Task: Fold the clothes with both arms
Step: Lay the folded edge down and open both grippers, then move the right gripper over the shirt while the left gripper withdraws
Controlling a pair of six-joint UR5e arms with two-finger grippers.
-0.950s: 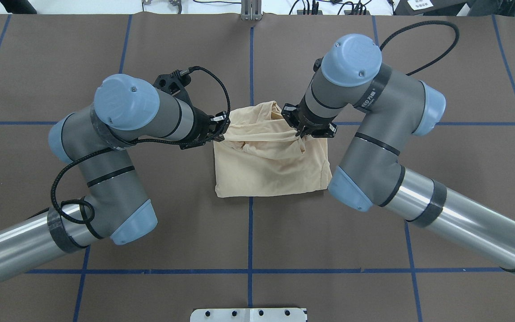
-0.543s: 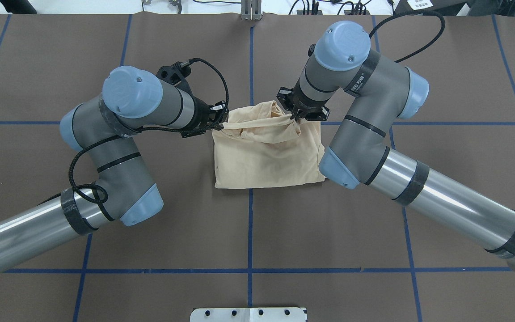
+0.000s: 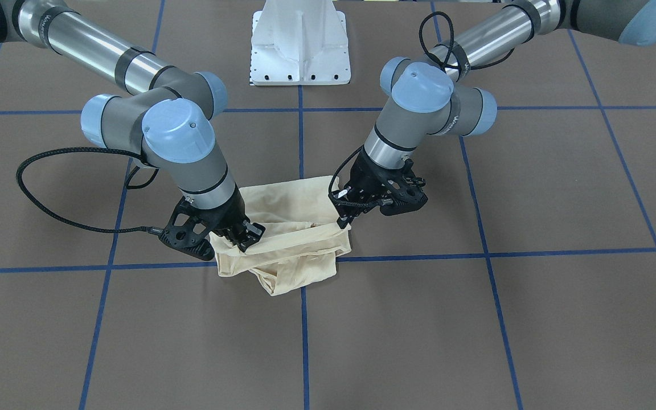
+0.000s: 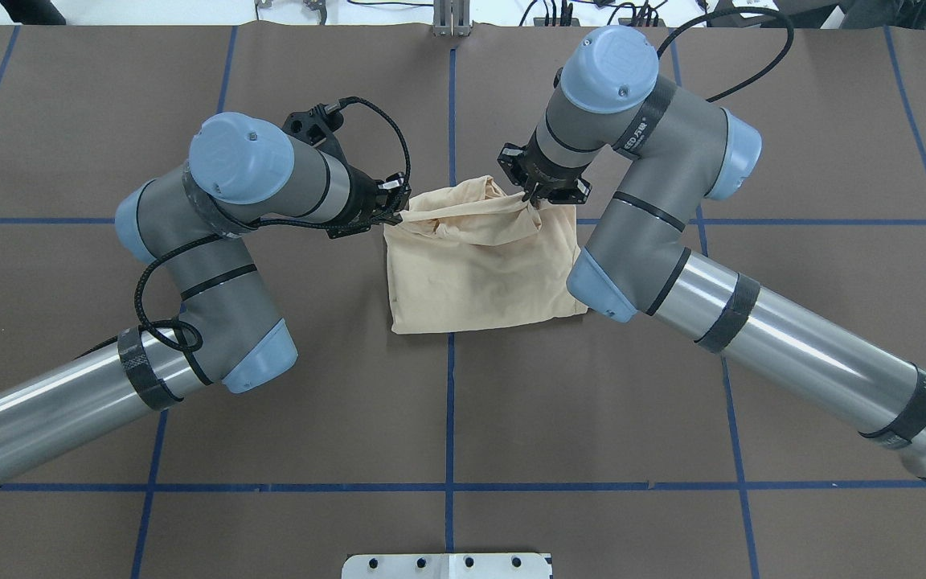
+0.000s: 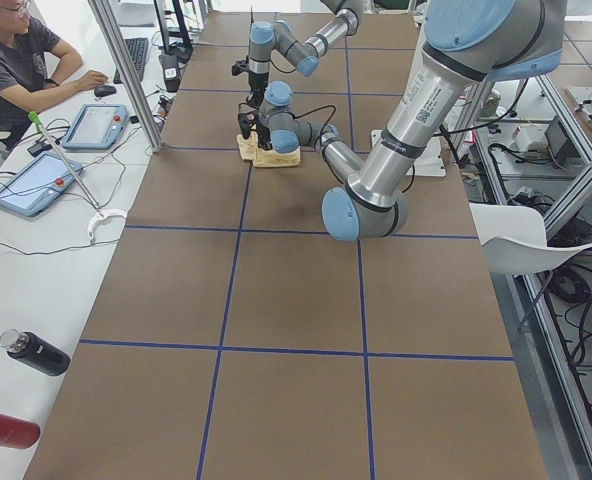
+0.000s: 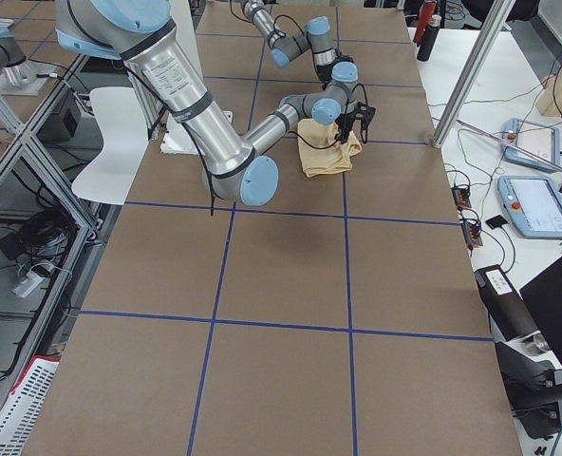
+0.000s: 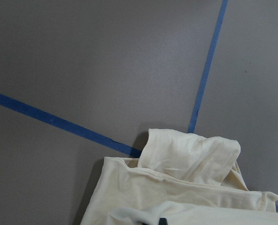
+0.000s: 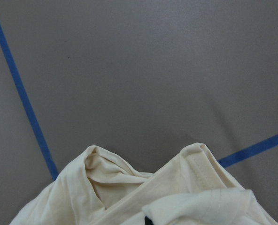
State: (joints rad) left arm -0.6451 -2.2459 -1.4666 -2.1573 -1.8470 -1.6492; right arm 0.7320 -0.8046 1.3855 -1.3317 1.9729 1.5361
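left claw (image 4: 401, 214) pinches shirt (image 4: 479, 273) edge | right claw (image 4: 529, 198) likewise | wrist views: claws nearly cropped out

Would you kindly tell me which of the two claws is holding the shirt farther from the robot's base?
The right claw, on the shirt's bunched corner; the left claw grips slightly nearer the base.

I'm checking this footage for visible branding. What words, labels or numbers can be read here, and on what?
Black band on the right arm: white lettering, too blurred to read.
Left arm: small lettering beside a joint, too small to read.
Shirt: no print or label showing.
Nothing else legible.
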